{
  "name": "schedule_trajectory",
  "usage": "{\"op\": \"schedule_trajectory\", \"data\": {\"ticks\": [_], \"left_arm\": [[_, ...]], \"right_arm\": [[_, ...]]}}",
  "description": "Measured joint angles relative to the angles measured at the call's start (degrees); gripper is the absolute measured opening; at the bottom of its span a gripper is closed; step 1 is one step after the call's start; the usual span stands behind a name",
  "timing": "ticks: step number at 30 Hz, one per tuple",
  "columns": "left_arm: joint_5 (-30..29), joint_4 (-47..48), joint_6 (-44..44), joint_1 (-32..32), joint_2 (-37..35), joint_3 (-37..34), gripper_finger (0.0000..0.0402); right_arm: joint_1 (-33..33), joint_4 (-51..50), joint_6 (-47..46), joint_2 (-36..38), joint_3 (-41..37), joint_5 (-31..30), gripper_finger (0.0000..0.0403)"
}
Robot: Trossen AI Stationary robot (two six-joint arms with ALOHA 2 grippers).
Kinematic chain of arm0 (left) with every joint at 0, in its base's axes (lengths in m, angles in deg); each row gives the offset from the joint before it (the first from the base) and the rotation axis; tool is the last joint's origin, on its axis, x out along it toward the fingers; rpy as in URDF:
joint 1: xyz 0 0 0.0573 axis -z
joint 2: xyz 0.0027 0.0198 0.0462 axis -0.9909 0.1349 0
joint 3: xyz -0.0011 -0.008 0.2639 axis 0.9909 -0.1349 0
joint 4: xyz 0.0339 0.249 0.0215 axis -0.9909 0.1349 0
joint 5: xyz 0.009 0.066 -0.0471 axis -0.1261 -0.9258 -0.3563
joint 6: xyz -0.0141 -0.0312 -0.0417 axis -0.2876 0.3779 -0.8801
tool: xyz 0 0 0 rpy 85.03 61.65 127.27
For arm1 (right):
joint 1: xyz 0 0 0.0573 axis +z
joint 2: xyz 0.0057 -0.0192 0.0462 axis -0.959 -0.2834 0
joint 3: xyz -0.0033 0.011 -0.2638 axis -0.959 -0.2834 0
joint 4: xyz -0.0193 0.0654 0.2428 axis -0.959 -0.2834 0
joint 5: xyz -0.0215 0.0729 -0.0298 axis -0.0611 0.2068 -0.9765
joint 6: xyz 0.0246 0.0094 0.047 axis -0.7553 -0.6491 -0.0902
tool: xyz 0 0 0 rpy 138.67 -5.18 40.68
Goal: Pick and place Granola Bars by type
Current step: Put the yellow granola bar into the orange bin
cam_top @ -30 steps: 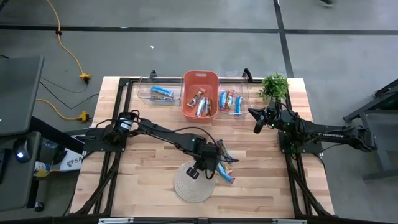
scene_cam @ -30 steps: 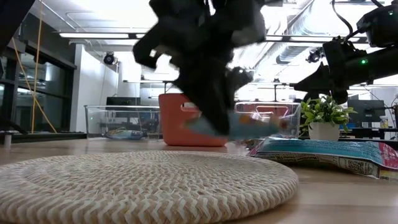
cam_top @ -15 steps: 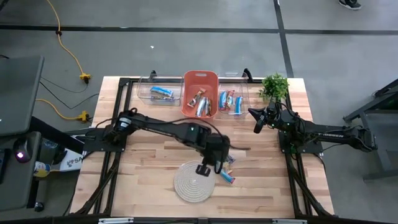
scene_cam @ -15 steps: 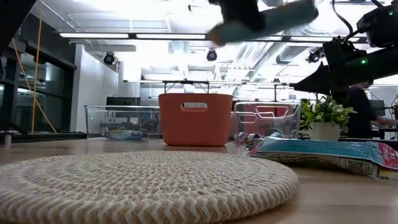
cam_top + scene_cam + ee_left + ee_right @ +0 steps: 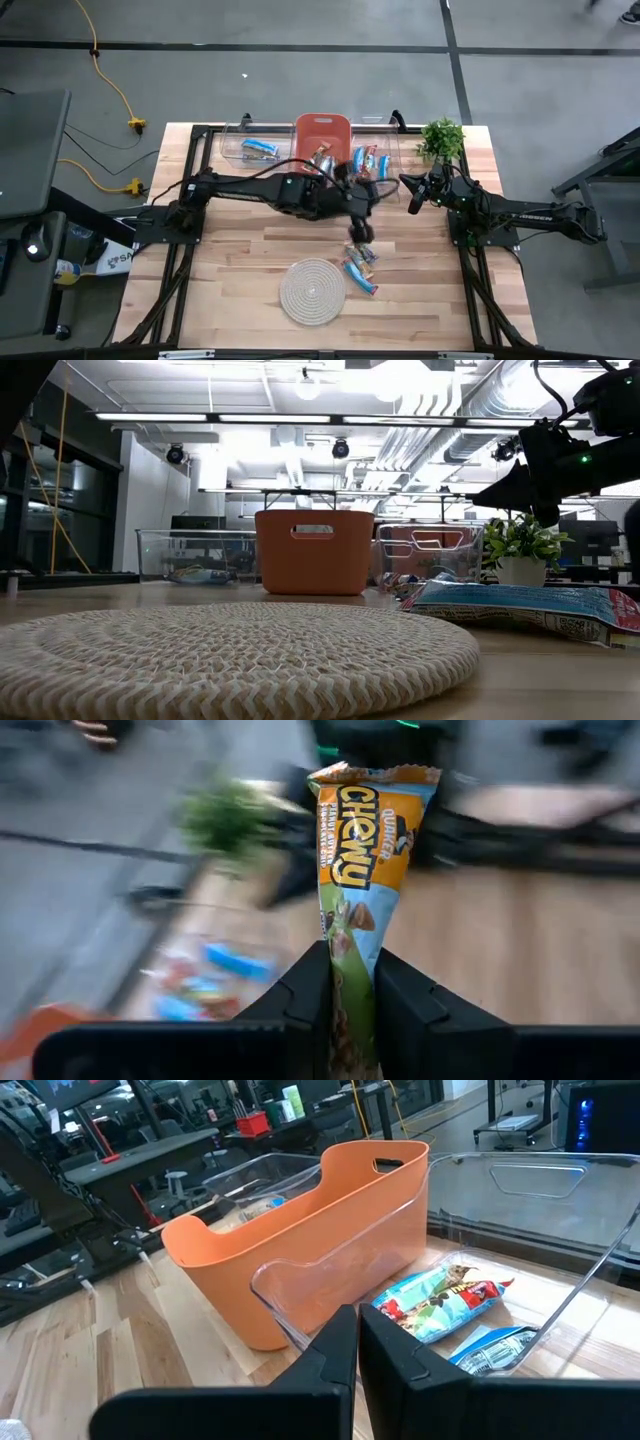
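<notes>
**Ana:** High view first: where is the left gripper [image 5: 362,228]?

**Ben:** Stretched out over the middle of the worktop [image 5: 240,260], in front of the orange bin [image 5: 322,128]. In the left wrist view its fingers [image 5: 310,990] are clenched on an orange-and-green granola bar [image 5: 358,890], which stands up between them.

**Ana:** And the right gripper [image 5: 413,196]?

**Ben:** It hangs near the potted plant [image 5: 441,138], just beside the right clear bin [image 5: 540,1190]. The right wrist view shows its fingers [image 5: 335,1345] pressed together with nothing between them.

**Ana:** Other bars?

**Ben:** A few loose bars [image 5: 360,272] lie on the wood beside the rope mat [image 5: 312,289]. A blue bar [image 5: 260,149] sits in the left clear bin [image 5: 232,150], several bars in the orange bin, and red-and-blue bars [image 5: 445,1295] in the right clear bin.
</notes>
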Motion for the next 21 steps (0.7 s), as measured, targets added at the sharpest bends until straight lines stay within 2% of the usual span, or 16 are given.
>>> {"op": "schedule_trajectory", "data": {"ticks": [6,9,13,21], "left_arm": [[-20.28,-1.25,-1.77,0.00,-1.43,0.49,0.0056],[-27.27,-3.06,-2.16,-0.30,-1.95,0.51,0.0056],[-31.27,-3.43,-2.04,-1.17,-2.88,0.52,0.0056],[-33.08,-3.51,-2.39,-6.15,-5.35,0.55,0.0056]], "right_arm": [[-0.01,0.10,0.00,-0.02,0.02,0.03,0.0000],[-0.02,0.11,0.00,-0.02,0.00,-0.04,0.0000],[-0.02,-0.01,0.00,-0.02,0.00,0.03,0.0000],[-0.02,0.02,0.00,-0.02,0.00,0.00,0.0000]]}}
